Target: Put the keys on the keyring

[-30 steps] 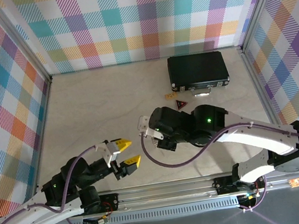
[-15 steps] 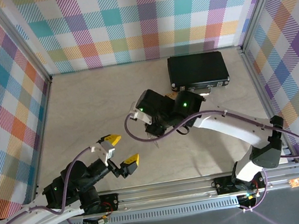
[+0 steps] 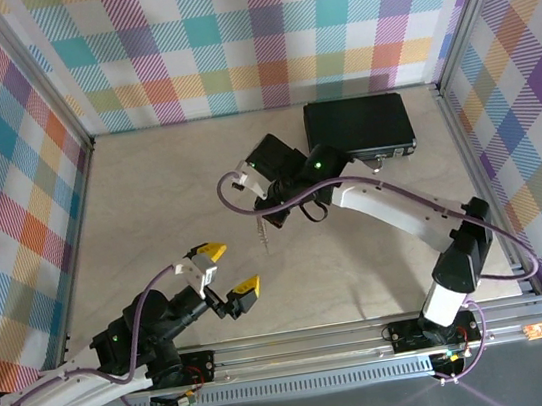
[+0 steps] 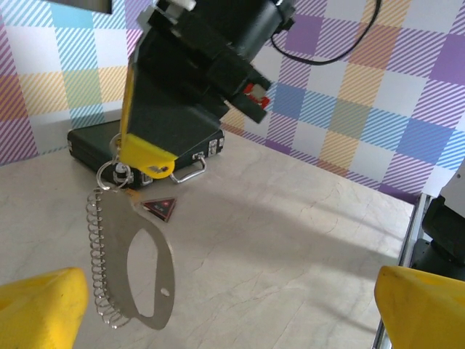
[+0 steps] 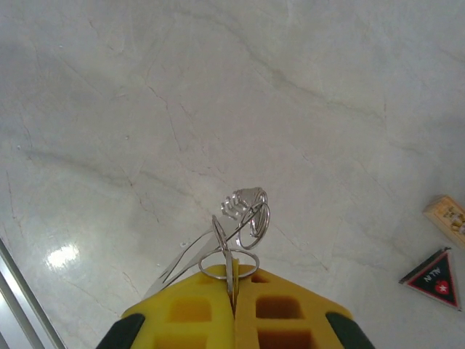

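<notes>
Right gripper (image 3: 263, 216): yellow fingers pressed together, clamped on the top of the keyring (image 4: 142, 270), mid-bench.

Left gripper (image 3: 227, 271): fingers spread wide, nothing between them; near-left, just short of the keyring.

Keyring: flat gray metal, long oval loop, hollow middle, a small hole near the low end. A coil of thin silvery wire runs along the loop's left edge in the left wrist view. It hangs from the grip with its long axis near upright, leaning a little, narrow end up, rounded end toward the bench (image 3: 149, 200). Small wire rings (image 5: 244, 218) bunch at the top. The low end hangs clear of the surface.

Bench: pale, marbled, smooth. Wide bare room lies left and near of the keyring.

Edges: plaid walls (image 3: 228, 37) left, far and right; metal rail (image 3: 301, 345) along the near side.

Case (image 3: 358, 127): black, rectangular, far right, by the back wall.

Red tag (image 5: 432, 278): dark, triangular, flat on the bench. Tan tag (image 5: 447, 216): small, near it.
</notes>
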Robot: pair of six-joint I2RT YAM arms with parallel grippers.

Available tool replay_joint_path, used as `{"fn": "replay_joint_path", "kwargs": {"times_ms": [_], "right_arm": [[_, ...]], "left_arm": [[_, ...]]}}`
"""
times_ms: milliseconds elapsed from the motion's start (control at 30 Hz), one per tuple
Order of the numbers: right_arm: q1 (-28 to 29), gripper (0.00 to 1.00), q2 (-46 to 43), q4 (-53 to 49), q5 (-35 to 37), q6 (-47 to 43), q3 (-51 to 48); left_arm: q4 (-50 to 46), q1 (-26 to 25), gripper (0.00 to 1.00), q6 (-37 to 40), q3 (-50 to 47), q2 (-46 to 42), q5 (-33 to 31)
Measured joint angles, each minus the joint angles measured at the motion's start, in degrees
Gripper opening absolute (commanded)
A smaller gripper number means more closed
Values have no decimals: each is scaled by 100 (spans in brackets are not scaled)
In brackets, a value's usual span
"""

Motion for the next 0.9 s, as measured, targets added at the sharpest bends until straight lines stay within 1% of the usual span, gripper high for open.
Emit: {"fn": "replay_joint_path", "kwargs": {"times_ms": [133,300,633,900], "right_arm": [[-267,0,308,155,-267,61,76],[-461,0,667,310,-461,83,297],[-649,0,1281,542,-763,186,866],[-680,0,1596,695,-1147,396,938]], "left_arm": [[98,0,100,0,0,37,4],[101,0,100,0,0,37,2],[50,0,100,131,2,-129,-146],[-192,0,100,175,35,-129,-236]]}}
